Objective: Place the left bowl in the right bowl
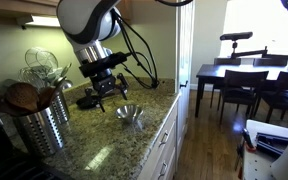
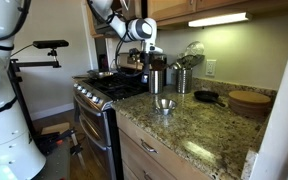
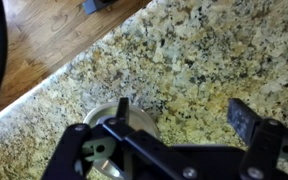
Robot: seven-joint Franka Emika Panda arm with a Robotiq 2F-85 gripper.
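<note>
gripper: black Robotiq two-finger gripper (image 3: 179,112) is spread wide. Bare counter shows between the fingers, nothing held.
gripper position: in both exterior views it hangs above the counter (image 1: 100,95) (image 2: 143,64), clear of the surface and touching nothing.
bowl: a small shiny round steel bowl with flared rim (image 1: 131,114) sits upright on the counter near the front edge. It also shows in an exterior view (image 2: 165,104).
bowl vs gripper: in the wrist view the bowl (image 3: 112,128) is low at picture-left, partly hidden behind one finger's linkage. It is under the left finger, partly reaching into the gap.
twin bowl: only one bowl spot can be made out. Cannot tell at this resolution whether a second bowl sits nested inside it.
counter: speckled tan granite countertop (image 1: 104,152) (image 2: 199,135) (image 3: 194,50), edge running diagonally in the wrist view.
canisters: two tall ribbed steel utensil canisters, one with whisks and one with wooden tools (image 1: 42,125) (image 2: 183,79), well apart from the bowl, towards the wall.
pan: dark flat pan (image 2: 209,97) further along the counter from the bowl.
dish: tan round wooden dish (image 2: 250,99) just beside the pan.
stove: steel gas range (image 2: 102,92) butts against the counter end.
floor: brown wood plank floor (image 3: 44,40) beyond the counter edge.
</note>
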